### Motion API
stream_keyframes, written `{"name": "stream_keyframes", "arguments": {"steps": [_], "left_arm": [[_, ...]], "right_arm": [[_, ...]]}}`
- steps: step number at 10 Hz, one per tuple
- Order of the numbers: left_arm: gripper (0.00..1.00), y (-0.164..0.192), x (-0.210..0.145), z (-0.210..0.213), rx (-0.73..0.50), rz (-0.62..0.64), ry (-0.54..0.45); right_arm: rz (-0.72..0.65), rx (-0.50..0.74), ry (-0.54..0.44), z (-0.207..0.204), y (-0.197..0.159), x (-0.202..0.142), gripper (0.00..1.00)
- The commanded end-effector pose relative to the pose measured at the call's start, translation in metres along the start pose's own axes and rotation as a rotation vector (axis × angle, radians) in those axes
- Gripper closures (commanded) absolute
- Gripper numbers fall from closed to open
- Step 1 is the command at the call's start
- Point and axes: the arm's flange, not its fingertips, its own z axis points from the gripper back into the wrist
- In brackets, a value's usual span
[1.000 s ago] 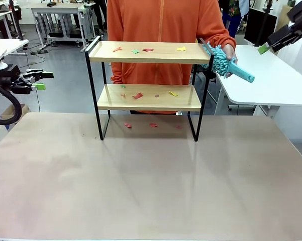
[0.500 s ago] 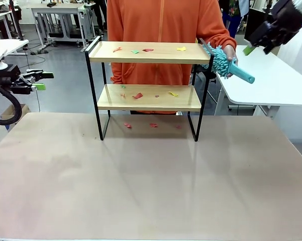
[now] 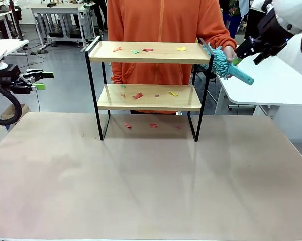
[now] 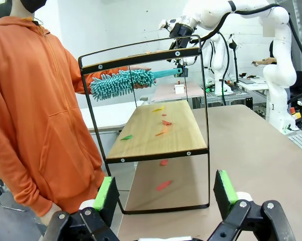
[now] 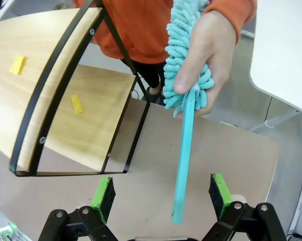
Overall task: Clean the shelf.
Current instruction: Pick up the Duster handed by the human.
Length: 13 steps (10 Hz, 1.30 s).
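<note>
1. My right gripper point(image 5: 161, 197) is spread wide at the far right of the scene. The free end of the handle of the teal duster point(image 5: 183, 150) lies between my 2 fingers. As far as I can tell it touches neither pad.
2. The person's hand point(image 5: 203, 55) holds the duster by its fluffy head with the handle pointing toward me. It is just beside the right end of the shelf point(image 3: 166, 53), at top-board height.
3. My left gripper point(image 4: 164, 191) is spread too and holds nothing. It sits off the table's left edge, looking at the shelf's left end.
4. The shelf stands at the far middle of the table point(image 3: 151, 175). Paper scraps point(image 3: 147, 49) lie on both of its 2 boards, and a few more lie on the table beneath it.
5. I judge this to be the handover step, with the sweeping itself not yet begun.
6. Next I should press my fingers together on the handle, further up from its tip, and let the hand release. Then I carry the head to the top board. A pinch too near the tip could let the duster swing.
</note>
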Motion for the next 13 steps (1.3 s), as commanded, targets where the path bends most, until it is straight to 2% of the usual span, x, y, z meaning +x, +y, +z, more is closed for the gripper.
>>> {"name": "stream_keyframes", "arguments": {"steps": [1,7,8,9,10,11,13], "left_arm": [[0.0,-0.003,0.002,-0.001,-0.007,-0.011,0.019],[0.0,-0.003,0.002,-0.001,-0.007,-0.011,0.019],[0.0,-0.003,0.002,-0.001,-0.007,-0.011,0.019],[0.0,-0.003,0.002,-0.001,-0.007,-0.011,0.019],[0.0,-0.003,0.002,-0.001,-0.007,-0.011,0.019],[0.0,-0.003,0.002,-0.001,-0.007,-0.011,0.019],[0.0,-0.003,0.002,-0.001,-0.007,-0.011,0.019]], "right_arm": [[-0.005,-0.03,0.004,-0.017,0.003,-0.003,0.0],[-0.03,-0.064,0.046,-0.045,-0.006,-0.009,0.0],[-0.036,-0.075,0.042,-0.046,-0.007,-0.008,0.37],[-0.036,-0.074,0.049,-0.047,-0.007,-0.008,0.6],[-0.041,-0.08,0.049,-0.049,-0.008,-0.007,0.97],[-0.051,-0.087,0.049,-0.047,-0.009,-0.007,1.0],[-0.057,-0.115,0.048,-0.04,-0.009,-0.006,1.0]]}}
